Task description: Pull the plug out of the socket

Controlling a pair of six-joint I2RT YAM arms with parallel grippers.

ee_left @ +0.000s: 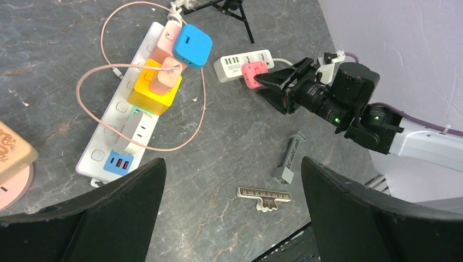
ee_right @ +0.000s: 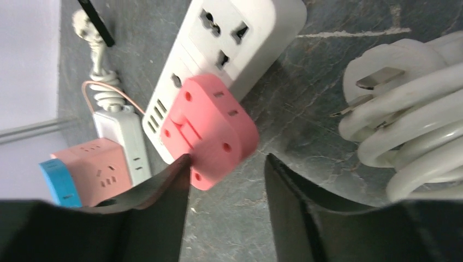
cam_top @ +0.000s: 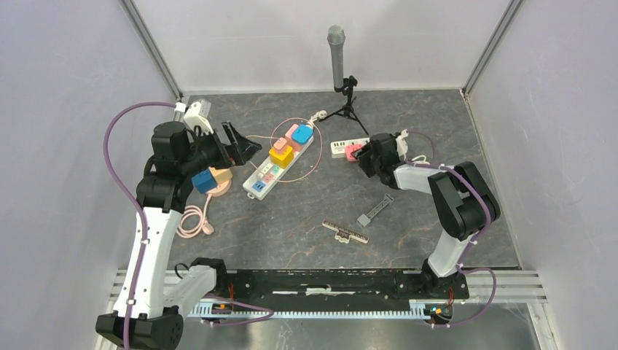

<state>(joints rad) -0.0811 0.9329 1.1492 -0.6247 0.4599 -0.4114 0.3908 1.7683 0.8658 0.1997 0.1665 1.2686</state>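
A pink cube plug [cam_top: 353, 152] sits in the middle of a small white socket strip [cam_top: 340, 146] at the middle right of the table. My right gripper [cam_top: 364, 158] is open right beside it. In the right wrist view the plug [ee_right: 210, 131] lies just ahead of the gap of my right gripper [ee_right: 226, 164], its left finger [ee_right: 164, 202] against the plug's lower edge, the strip [ee_right: 229, 49] beyond. My left gripper [cam_top: 244, 146] is open and empty, raised above the table's left side. The left wrist view shows the plug [ee_left: 253, 73] and my left gripper [ee_left: 232, 169] wide open.
A long white power strip [cam_top: 264, 175] carries yellow [cam_top: 281, 154], blue and pink cube adapters with a pink cable looped over it. A microphone on a tripod [cam_top: 337, 55] stands at the back. A piano-key clip [cam_top: 345, 232] and a grey part [cam_top: 375, 208] lie nearer. A coiled white cable [ee_right: 415, 125] lies by the small strip.
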